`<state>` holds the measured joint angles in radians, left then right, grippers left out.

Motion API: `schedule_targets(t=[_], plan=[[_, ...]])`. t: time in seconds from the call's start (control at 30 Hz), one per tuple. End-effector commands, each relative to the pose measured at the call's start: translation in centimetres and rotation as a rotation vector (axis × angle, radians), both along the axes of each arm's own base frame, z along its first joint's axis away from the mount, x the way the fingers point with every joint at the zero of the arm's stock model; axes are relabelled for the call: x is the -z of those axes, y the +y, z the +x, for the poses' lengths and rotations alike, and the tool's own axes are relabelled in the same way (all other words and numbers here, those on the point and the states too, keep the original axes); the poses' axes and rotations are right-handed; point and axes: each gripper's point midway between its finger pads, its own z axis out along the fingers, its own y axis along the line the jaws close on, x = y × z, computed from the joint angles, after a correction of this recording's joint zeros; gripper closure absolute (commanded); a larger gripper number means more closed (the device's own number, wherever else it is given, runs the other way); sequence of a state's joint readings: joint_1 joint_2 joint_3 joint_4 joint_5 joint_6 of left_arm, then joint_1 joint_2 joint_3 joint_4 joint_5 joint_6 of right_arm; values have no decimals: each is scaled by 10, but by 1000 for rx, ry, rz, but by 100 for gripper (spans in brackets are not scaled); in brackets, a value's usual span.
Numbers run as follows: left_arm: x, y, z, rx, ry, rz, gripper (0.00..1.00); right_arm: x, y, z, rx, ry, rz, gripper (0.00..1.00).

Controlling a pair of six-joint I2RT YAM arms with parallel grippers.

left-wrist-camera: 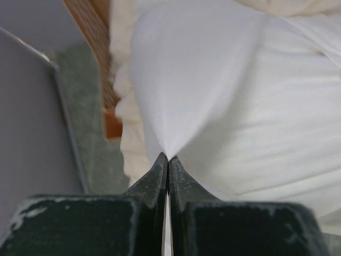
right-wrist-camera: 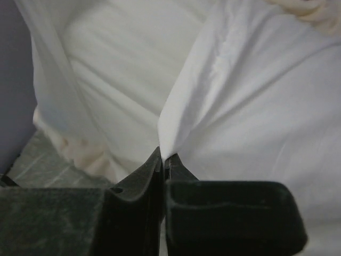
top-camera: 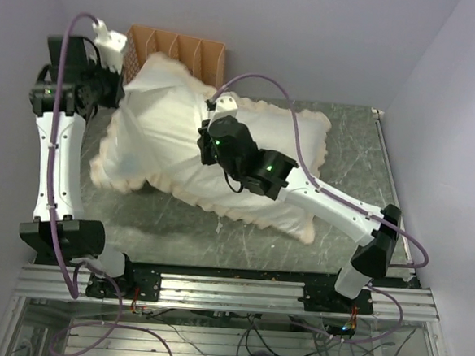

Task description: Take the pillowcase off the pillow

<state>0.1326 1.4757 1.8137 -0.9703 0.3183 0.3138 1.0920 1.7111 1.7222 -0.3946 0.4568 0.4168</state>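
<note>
1. Pillowcase (top-camera: 274,123) from the top cam: it's held up over the table (top-camera: 177,231) with its long axis slanting from far left, by the wooden box (top-camera: 181,48), down to near right. The cream frill (top-camera: 317,151) shows along its edges. The white pillow (top-camera: 155,127) sits over nearly all of it on the same slant. My left pincer (top-camera: 117,96) is at the pillow's far-left edge and my right pincer (top-camera: 207,139) is mid-bundle. Can't see my fingertips from up here.
2. Left wrist cam: left pincer (left-wrist-camera: 168,160) is pressed together, pinching a little tent of the pillow's (left-wrist-camera: 229,96) white cloth right at the tips. The frill (left-wrist-camera: 127,106) hangs just left of it, with the box (left-wrist-camera: 96,37) and table (left-wrist-camera: 80,106) beyond.
3. Right wrist cam: right pincer (right-wrist-camera: 162,154) is clamped tight too, with a sharp fold of white pillow (right-wrist-camera: 256,106) cloth nipped between the tips. Bits of frill (right-wrist-camera: 80,149) show lower left and top right.
</note>
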Motion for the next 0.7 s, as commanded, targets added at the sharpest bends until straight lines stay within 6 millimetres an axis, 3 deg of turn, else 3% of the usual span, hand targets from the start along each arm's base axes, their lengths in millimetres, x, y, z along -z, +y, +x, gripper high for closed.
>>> schedule_targets(t=[0.0,0.17,0.27,0.33,0.43,0.57,0.67], plan=[[-126,9,5,-15,-340,123,93,-50,1,-23,-75,6,131,100],[-228,-9,-22,99,-741,266,93,-69,-6,-37,-119,12,191,97],[-284,-34,-65,204,-1024,308,93,-89,-15,-42,-125,-20,223,75],[-307,-54,-87,296,-1129,292,93,-107,-25,-46,-132,-56,249,57],[-336,-70,-107,362,-1201,213,93,-136,-36,-52,-156,-120,278,40],[-372,-73,-125,348,-1313,169,93,-170,-41,-60,-218,-206,298,25],[-382,-77,-130,363,-1333,136,93,-193,-37,-62,-261,-272,295,19]])
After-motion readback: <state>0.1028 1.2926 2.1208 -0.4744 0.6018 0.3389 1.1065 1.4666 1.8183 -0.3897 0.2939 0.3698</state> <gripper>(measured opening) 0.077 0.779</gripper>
